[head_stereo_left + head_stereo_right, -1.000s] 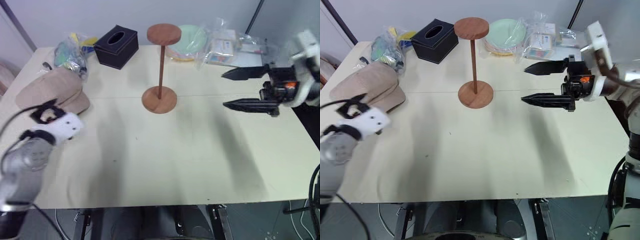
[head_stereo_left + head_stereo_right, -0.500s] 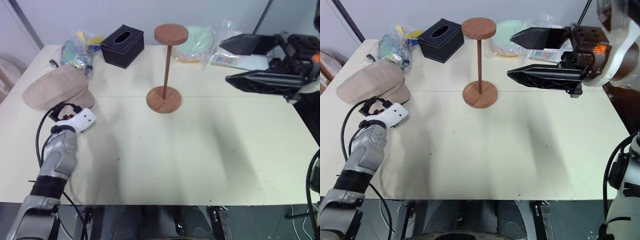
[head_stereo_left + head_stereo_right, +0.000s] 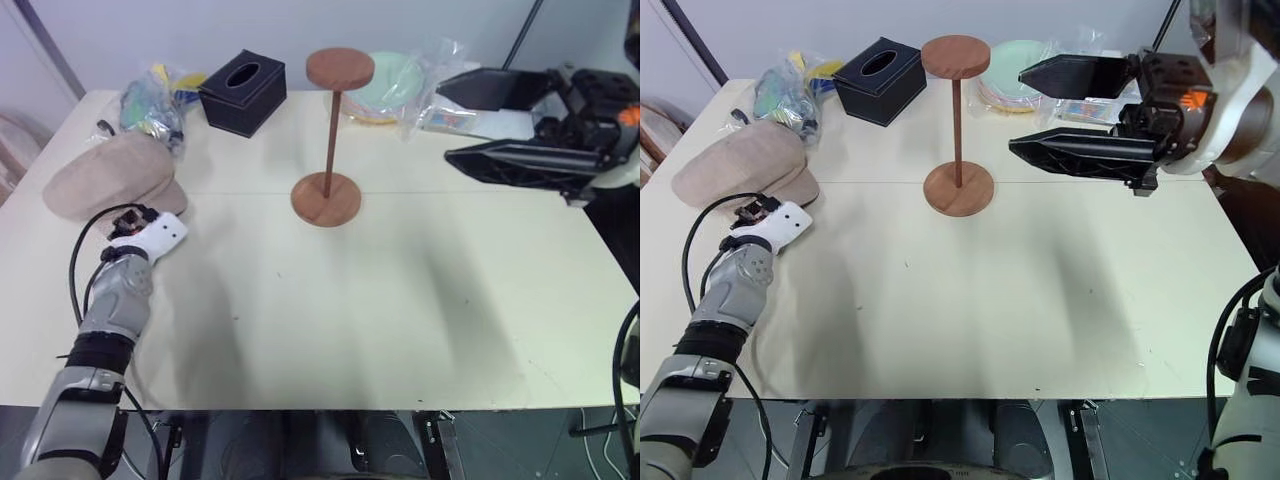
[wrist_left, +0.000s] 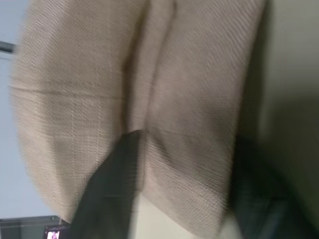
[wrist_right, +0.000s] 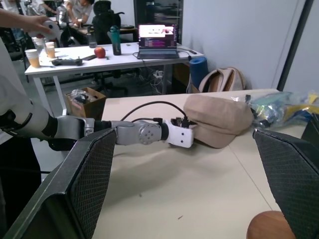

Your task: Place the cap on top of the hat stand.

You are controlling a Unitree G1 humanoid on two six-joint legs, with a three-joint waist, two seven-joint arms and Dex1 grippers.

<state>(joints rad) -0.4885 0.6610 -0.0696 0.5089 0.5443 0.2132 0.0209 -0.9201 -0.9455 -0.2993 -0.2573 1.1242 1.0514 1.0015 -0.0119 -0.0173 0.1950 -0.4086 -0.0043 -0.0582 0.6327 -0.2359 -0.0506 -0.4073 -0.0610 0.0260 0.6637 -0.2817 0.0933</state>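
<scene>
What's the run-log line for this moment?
left gripper: at cap brim | right gripper: open, raised | hat stand: bare

A pale wall (image 3: 200, 30) stands behind the cream table (image 3: 400, 300); a white desk (image 5: 114, 57) bears a laptop (image 5: 157, 35).

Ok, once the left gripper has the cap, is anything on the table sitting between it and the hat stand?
Nothing visible does. The cap lies at the table's left side, the hat stand at its middle, with bare tabletop between. The black tissue box sits behind that line. The right gripper hangs just right of the stand.
</scene>
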